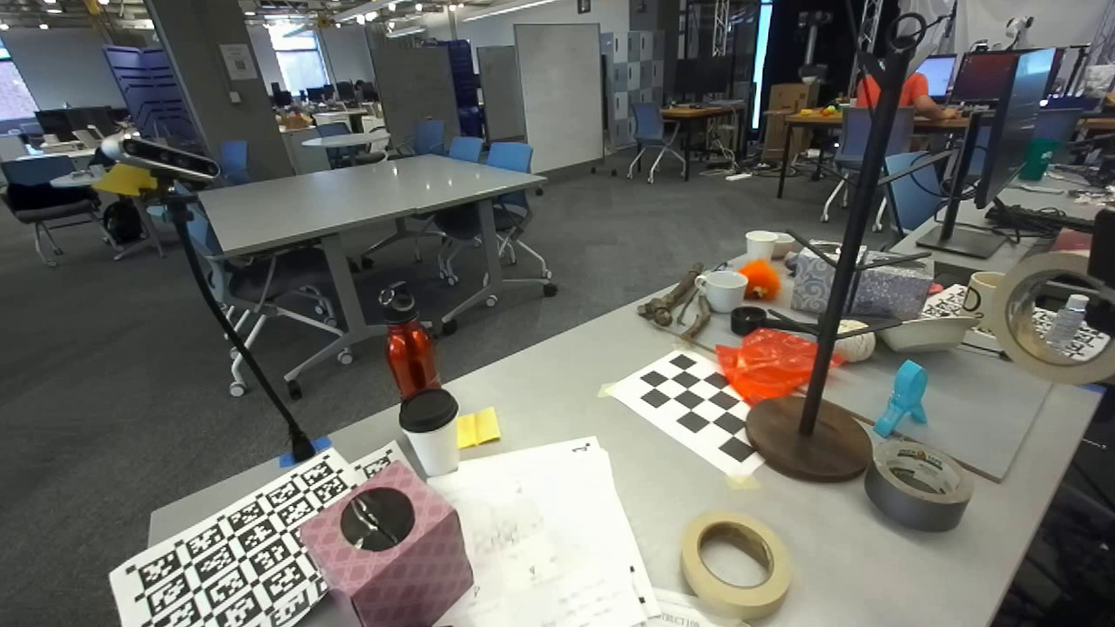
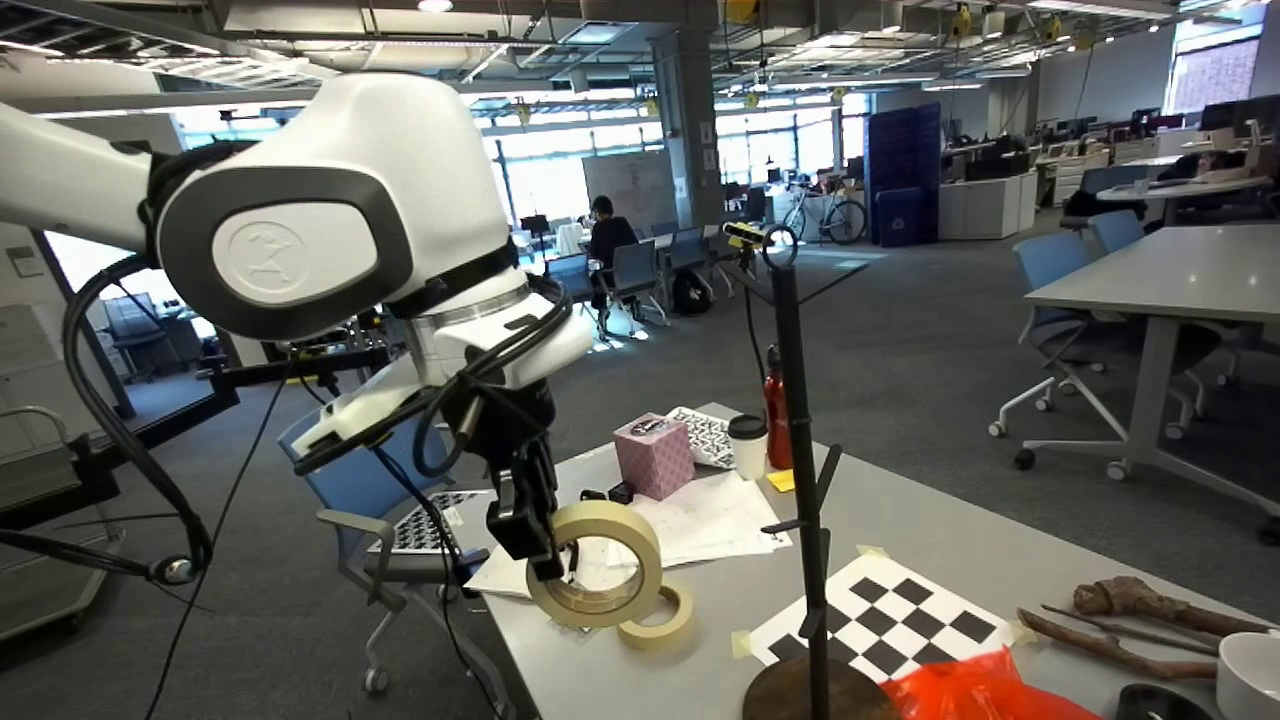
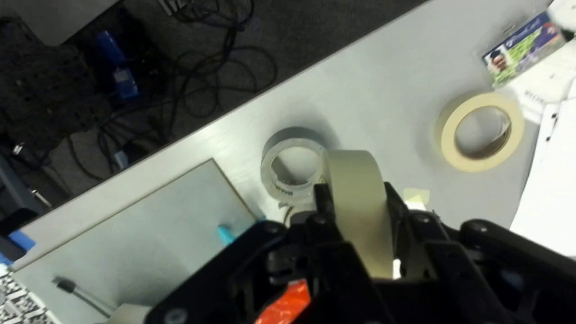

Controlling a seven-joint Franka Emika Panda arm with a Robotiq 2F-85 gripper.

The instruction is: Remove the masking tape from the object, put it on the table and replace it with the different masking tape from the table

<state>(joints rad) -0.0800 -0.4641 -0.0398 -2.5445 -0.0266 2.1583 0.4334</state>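
Observation:
My gripper (image 3: 357, 193) is shut on a beige masking tape roll (image 3: 360, 216), with a finger on each flat side. The roll hangs on edge above the table, apart from the stand, and shows in both exterior views (image 1: 1015, 326) (image 2: 648, 565). Another masking tape roll (image 1: 695, 557) lies flat on the table; it also shows in the wrist view (image 3: 449, 135) and in an exterior view (image 2: 682, 615). The object is a dark post stand (image 1: 845, 252) with short pegs and a round wooden base. No tape hangs on its pegs. It also stands upright in an exterior view (image 2: 800, 400).
A grey duct tape roll (image 1: 915, 505) and a blue clip (image 1: 906, 396) lie near the stand's base. A red plastic bag (image 1: 766, 361) and a checkerboard sheet (image 1: 679, 392) lie beside it. A pink tissue box (image 1: 409, 557), papers and a paper cup (image 1: 435, 448) stand farther along the table.

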